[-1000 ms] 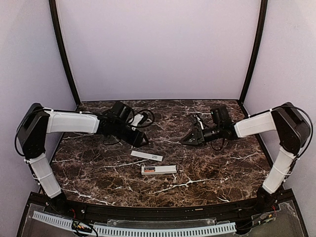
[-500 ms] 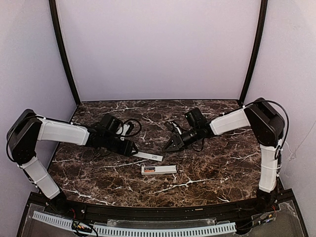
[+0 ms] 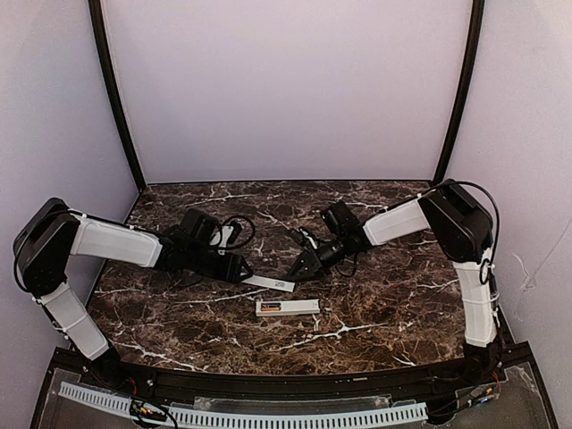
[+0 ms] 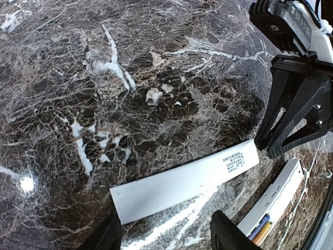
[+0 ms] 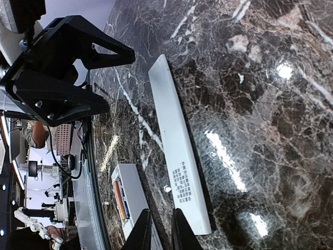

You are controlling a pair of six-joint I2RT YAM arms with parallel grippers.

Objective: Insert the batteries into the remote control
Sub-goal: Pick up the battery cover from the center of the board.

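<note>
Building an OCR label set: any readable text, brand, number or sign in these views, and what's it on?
None can be read.
Cover strip: a small block of dark print near one end, too small to read in either wrist view.
Remote control: no readable marking; only one orange and one dark blue battery show in its open bay.

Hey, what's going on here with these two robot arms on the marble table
Both arms are reaching in toward a flat white cover strip lying on the dark marble table. The left gripper is at one end of it, jaws open astride that end, and the right gripper is at the other end with its fingers nearly together. Neither is holding anything. Just nearer the arm bases lies the remote control, its compartment open and one orange and one dark blue battery already sitting inside.
</note>
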